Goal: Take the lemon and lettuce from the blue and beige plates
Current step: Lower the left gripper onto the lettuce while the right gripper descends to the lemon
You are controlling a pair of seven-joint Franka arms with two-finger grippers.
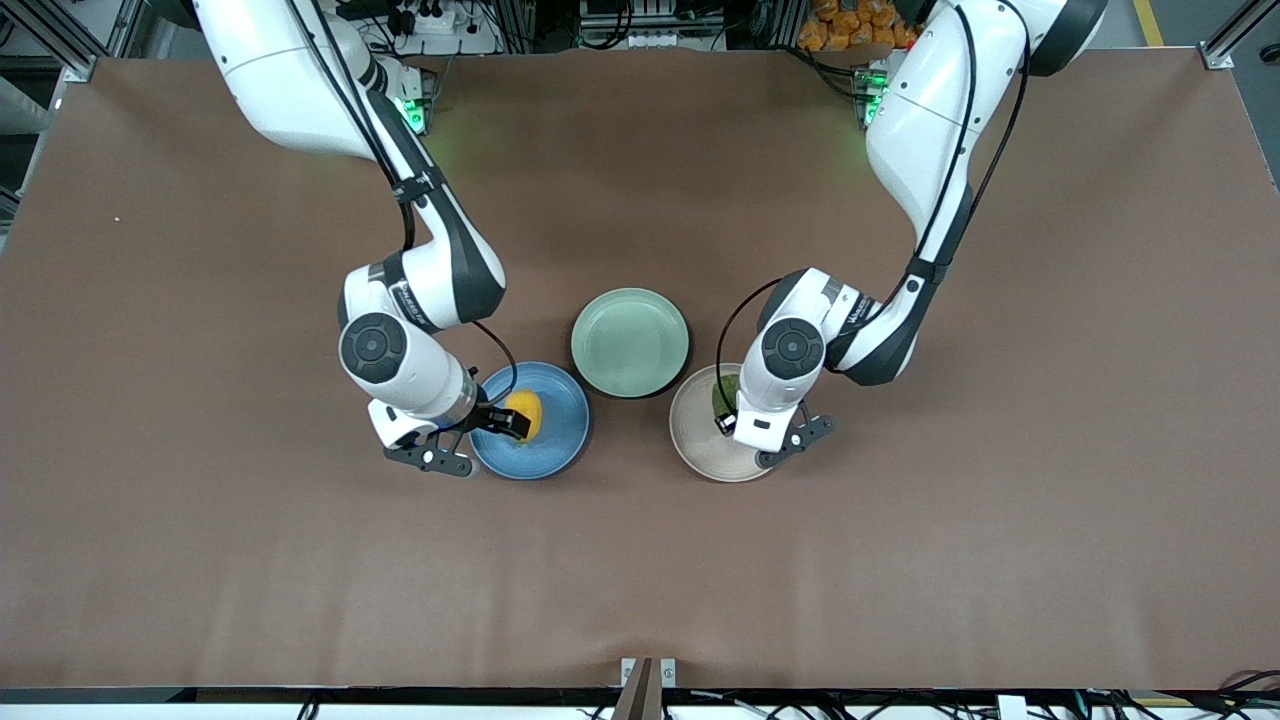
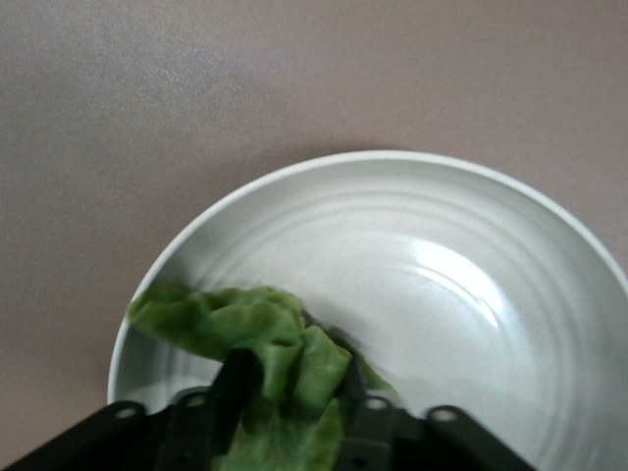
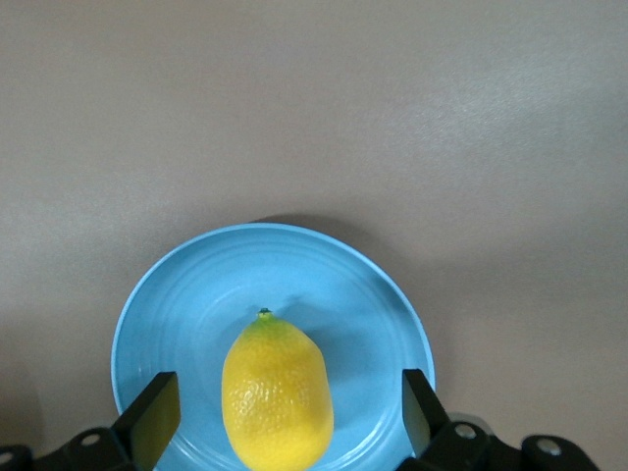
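Right pincer (image 3: 285,417) hovers high over the blue plate (image 3: 186,304), fingers (image 3: 155,412) spread wide, the lemon (image 3: 277,392) lying below them, untouched. Left pincer (image 2: 289,397) is closed on the lettuce (image 2: 245,334) over the beige plate (image 2: 442,294) on the bench (image 1: 200,550).

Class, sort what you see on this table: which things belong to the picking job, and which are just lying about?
Part of the job:
lemon, below the open right gripper
blue plate
lettuce, pinched by the left gripper
beige plate

Just lying about:
green plate, bare, between the two arms
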